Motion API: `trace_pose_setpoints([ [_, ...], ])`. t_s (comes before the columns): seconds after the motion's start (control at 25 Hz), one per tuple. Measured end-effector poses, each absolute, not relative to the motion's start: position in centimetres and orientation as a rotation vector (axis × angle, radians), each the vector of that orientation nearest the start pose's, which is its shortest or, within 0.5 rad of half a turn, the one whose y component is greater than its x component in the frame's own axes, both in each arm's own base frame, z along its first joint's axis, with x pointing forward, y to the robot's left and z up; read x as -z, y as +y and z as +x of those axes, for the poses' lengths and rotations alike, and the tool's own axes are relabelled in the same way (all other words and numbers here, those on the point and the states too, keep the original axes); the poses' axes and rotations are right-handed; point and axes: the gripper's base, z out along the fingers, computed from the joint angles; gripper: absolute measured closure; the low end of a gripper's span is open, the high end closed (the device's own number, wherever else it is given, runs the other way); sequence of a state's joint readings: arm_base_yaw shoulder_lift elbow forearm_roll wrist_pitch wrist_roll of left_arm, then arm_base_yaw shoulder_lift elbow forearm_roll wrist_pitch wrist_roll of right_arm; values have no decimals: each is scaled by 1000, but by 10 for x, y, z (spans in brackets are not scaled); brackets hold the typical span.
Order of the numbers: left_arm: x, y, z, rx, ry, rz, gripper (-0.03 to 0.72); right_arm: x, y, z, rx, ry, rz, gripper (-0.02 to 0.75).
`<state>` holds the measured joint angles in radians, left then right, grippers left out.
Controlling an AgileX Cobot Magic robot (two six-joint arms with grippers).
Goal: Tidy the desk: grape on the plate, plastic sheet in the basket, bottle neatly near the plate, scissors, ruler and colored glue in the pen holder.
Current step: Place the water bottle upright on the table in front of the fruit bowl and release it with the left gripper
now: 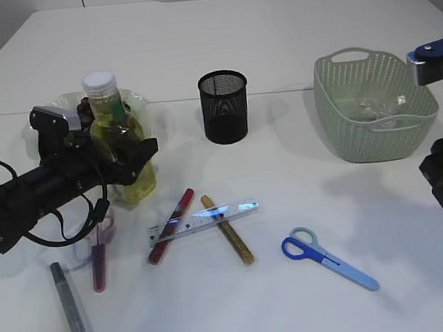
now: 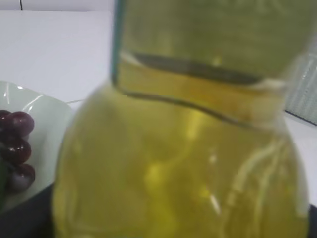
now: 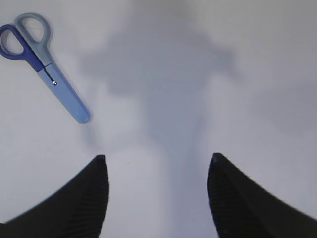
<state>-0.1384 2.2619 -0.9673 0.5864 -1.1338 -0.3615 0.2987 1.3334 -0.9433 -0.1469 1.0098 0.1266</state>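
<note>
At far left by the plate (image 1: 138, 100): left tool (image 1: 131, 160) around upright bottle (image 1: 118, 137), grip unclear; right tool (image 3: 156, 168) open, empty, scissors (image 3: 43, 64) lying diagonally far-left of it.

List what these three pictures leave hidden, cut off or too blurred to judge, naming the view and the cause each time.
- Left hand: exterior view, it sits at the bottle; whether it grips cannot be told. Left wrist view: the blurred bottle fills the frame.
- Plate: exterior view, mostly behind bottle and arm; grapes cut off by the left edge in the wrist view.
- Basket contents: exterior view, too small and clear to identify.
- Right hand: exterior view, cut off by the right edge.
</note>
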Motion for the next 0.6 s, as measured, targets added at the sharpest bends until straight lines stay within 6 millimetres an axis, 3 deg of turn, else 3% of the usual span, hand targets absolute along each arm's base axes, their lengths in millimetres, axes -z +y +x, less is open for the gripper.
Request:
trace_pose_setpoints([
  [0.36, -79, -101, 386, 626, 1674, 457, 49, -266, 60, 233, 113, 2841, -335, 249],
  [0.6, -104, -103, 387, 618, 1610, 481, 50, -266, 59, 233, 118, 2840, -338, 249],
])
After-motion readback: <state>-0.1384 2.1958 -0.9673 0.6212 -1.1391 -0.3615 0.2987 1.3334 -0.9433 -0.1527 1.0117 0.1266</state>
